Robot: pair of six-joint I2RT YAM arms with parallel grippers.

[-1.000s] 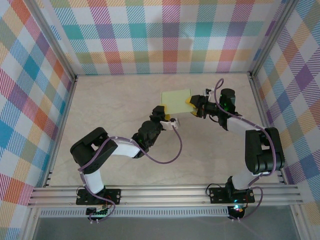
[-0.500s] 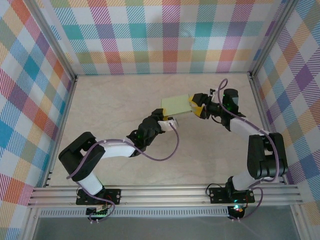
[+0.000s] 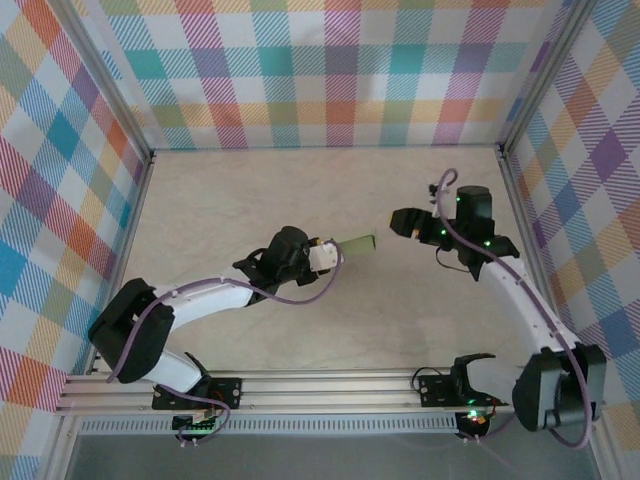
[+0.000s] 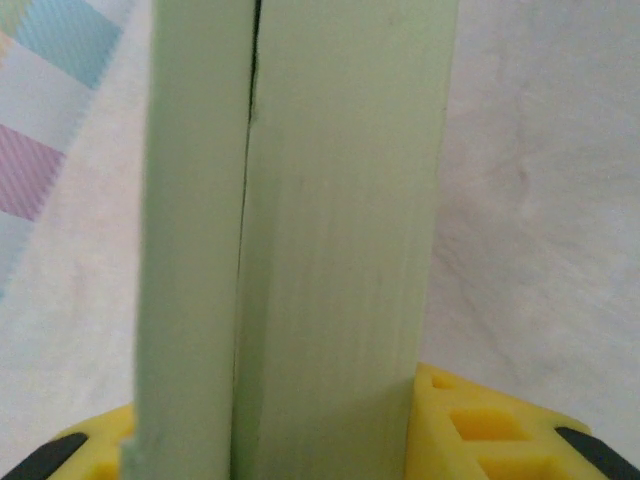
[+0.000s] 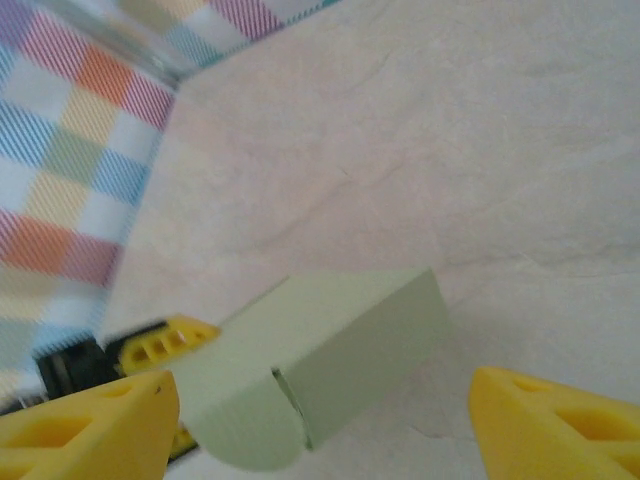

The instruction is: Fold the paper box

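Note:
The paper box (image 3: 356, 244), pale sage-green and folded into a flat rectangular shape, is held on edge above the table. My left gripper (image 3: 322, 256) is shut on its near end. In the left wrist view the box (image 4: 330, 250) rises tall between the yellow fingers (image 4: 480, 425), with a seam running down its face. My right gripper (image 3: 398, 222) stands open to the right of the box, apart from it. In the right wrist view the box (image 5: 330, 350) shows a rounded tuck flap, and the yellow fingertips (image 5: 90, 430) stand wide on either side, not touching it.
The beige table (image 3: 250, 190) is fenced by aluminium rails and checked cloth walls (image 3: 330, 70). A purple cable loops from the left arm (image 3: 200, 298) near the box. The right arm (image 3: 520, 300) runs along the right side.
The right gripper let go of the box, opened wide and drew back to the right. The left gripper carried the box down and back toward the arm bases, turning it on edge.

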